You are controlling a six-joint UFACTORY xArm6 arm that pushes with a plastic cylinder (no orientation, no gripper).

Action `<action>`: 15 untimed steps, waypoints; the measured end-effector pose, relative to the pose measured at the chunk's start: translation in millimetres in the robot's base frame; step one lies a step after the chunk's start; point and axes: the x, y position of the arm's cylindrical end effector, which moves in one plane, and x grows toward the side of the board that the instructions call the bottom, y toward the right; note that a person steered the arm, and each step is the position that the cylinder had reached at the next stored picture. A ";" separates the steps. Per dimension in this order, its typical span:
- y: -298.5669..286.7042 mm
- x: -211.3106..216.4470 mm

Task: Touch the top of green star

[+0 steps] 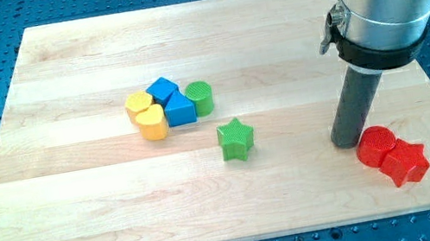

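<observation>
Taking the green star (236, 139) as my landmark: up and to its left sits a tight cluster, a yellow heart (147, 114), a blue cube (163, 90), a blue block (180, 109) and a green cylinder (200, 98). The star itself lies alone near the middle of the wooden board (80, 204). My tip (347, 142) rests well right of the star, apart from it. I carry no claw, only this rod. Just right of my tip lie a red cylinder (375, 146) and a red star (406, 163), touching each other.
</observation>
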 end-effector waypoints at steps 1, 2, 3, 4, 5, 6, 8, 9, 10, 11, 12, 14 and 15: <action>0.0 0.1; 0.0 1.5; 0.0 1.5; -18.4 -22.4; -19.6 -58.3; -58.5 -108.6; -95.3 -168.1; -107.8 -168.3; -120.4 -168.3; -120.7 -168.4; -115.6 -168.4; -109.5 -158.2; -109.5 -158.2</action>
